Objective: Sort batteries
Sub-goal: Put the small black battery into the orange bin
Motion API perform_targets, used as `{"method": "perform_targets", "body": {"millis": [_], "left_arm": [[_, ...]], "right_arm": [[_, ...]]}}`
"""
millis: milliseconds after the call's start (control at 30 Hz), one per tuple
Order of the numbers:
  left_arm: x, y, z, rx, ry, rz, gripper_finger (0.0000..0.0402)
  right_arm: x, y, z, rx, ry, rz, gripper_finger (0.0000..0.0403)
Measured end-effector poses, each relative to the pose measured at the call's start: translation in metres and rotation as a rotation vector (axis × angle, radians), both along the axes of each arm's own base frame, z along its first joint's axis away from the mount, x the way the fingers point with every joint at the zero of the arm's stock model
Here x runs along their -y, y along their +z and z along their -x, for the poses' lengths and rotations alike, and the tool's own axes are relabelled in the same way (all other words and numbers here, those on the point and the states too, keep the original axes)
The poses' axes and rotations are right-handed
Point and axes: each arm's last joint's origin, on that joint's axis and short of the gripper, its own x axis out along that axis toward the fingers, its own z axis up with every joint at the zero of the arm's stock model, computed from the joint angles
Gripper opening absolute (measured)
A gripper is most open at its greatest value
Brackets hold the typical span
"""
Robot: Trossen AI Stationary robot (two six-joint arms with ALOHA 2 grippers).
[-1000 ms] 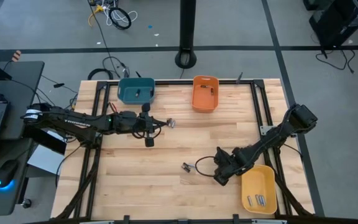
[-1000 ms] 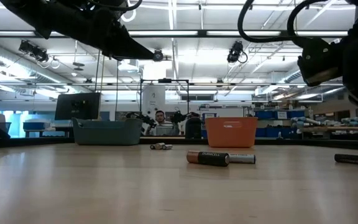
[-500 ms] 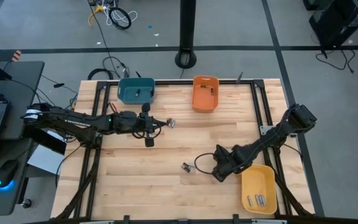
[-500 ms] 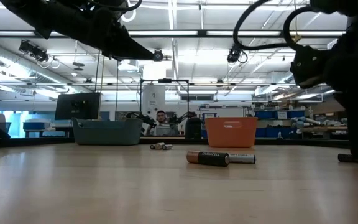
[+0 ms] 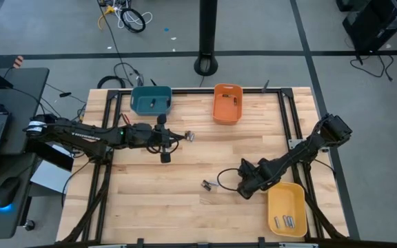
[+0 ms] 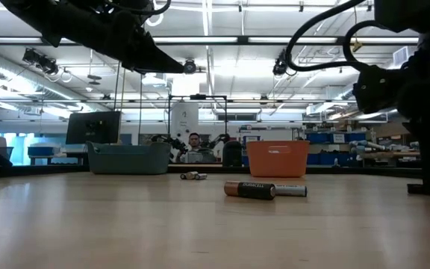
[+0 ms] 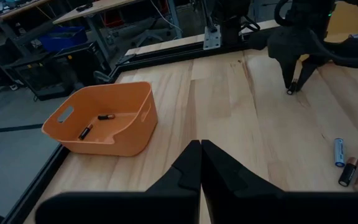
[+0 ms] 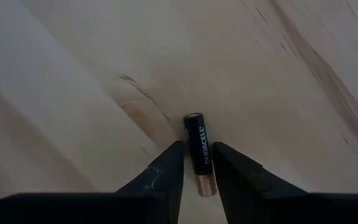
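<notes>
**Right gripper astride a battery at the right near side of the table**

At the right near part of the table (image 5: 185, 207), right gripper (image 8: 197, 163) lowered to the wood, fingers (image 8: 164, 167) apart, one on each side of a small black battery (image 8: 198, 151) with a copper end. Battery lying flat on the table between the fingers, apparently just touching or about to touch them; not seen lifted. Long axis running parallel to the fingers, so closing travel falls across the short diameter. No offset to left or right visible; battery centred in the gap, copper end toward the wrist.

Judged step: closing on this battery for pickup. Judged requirement: squeeze only, no realignment.

Just right of the gripper, yellow bin (image 5: 286, 207) holding a few batteries. Left of it, near the table's middle, a small cluster of loose batteries (image 5: 206, 184). Another small group of loose batteries (image 5: 189, 136) farther toward the far side.

At the far edge, orange bin (image 7: 102, 118) with two small batteries inside, and teal bin (image 5: 150, 100) to its left.

Left gripper (image 7: 200, 163) hovering above the table at the far left, fingers pressed together, holding nothing, well apart from the battery between the right gripper's fingers. Right arm clearly nearer.
</notes>
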Motion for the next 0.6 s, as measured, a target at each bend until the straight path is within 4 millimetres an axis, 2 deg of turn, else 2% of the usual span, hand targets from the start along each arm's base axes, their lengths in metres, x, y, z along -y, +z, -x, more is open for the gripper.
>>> {"method": "perform_targets", "body": {"millis": [367, 600], "left_arm": [[0.0, 0.0, 0.0, -0.001, -0.001, 0.001, 0.0015], [0.0, 0.0, 0.0, -0.001, -0.001, 0.001, 0.0015]], "right_arm": [[0.012, -0.001, -0.006, -0.041, 0.127, -0.053, 0.0081], [0.019, 0.0, -0.01, -0.062, 0.201, -0.086, 0.0044]]}}
